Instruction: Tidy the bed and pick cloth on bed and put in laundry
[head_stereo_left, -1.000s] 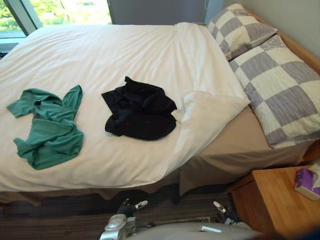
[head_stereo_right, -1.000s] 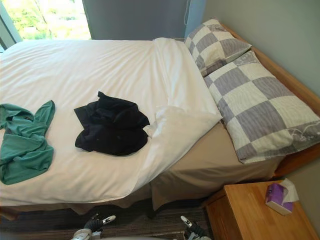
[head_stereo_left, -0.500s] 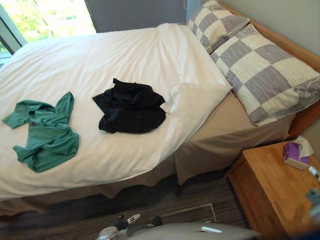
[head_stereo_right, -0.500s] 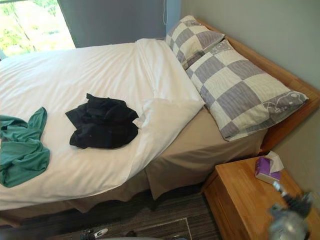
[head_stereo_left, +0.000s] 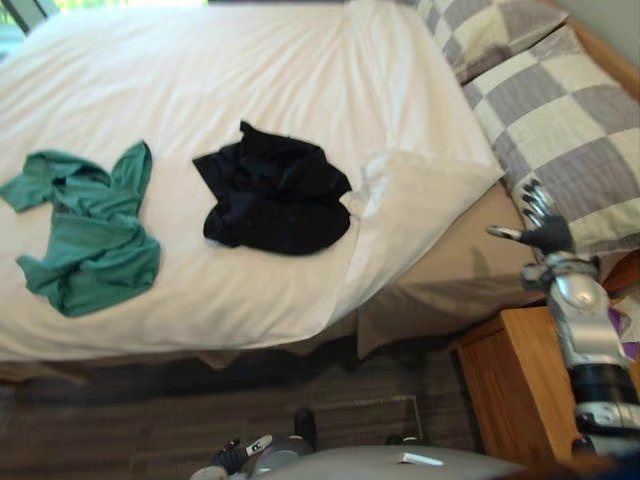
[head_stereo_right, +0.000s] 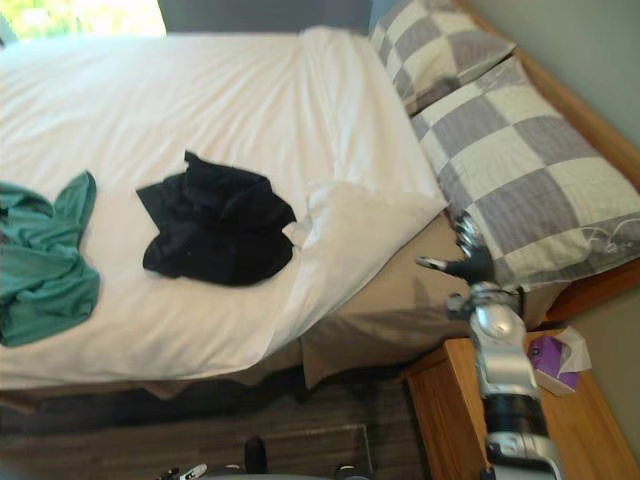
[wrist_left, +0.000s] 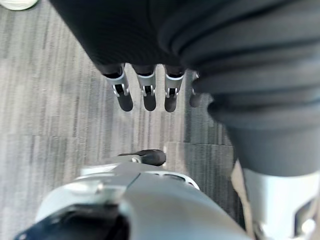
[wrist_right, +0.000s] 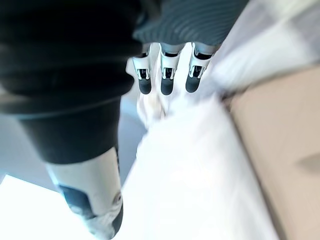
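Your right hand (head_stereo_left: 541, 226) is raised above the bed's (head_stereo_left: 430, 310) near side at the head end; its fingers (wrist_right: 167, 80) are straight and spread, the thumb stands out to the side, and it has hold of nothing. Your left hand (wrist_left: 144, 93) hangs low on the near side of the bed, over the grey striped carpet (wrist_left: 45, 100), fingers straight and slack, also empty. A wooden nightstand (head_stereo_left: 505, 390) stands just beside the bed's head-end corner, below your right forearm, with a purple tissue box (head_stereo_right: 555, 360) on its top. On the bed, the white duvet (head_stereo_left: 200, 90) has its near head-end corner turned back (head_stereo_left: 420, 195), which leaves a patch of tan sheet (head_stereo_left: 450, 270) bare under your right hand. Both pieces of clothing lie loose on the duvet, well apart from either hand: a crumpled black garment (head_stereo_left: 275, 190) about the middle of the bed, its edge touching the turned-back corner, and a crumpled green garment (head_stereo_left: 85, 235) nearer the foot end, apart from the black one. Two grey-and-cream checked pillows (head_stereo_left: 575, 140) lie across the head of the bed against the wooden headboard (head_stereo_right: 590, 120), the nearer one overhanging the tan sheet.
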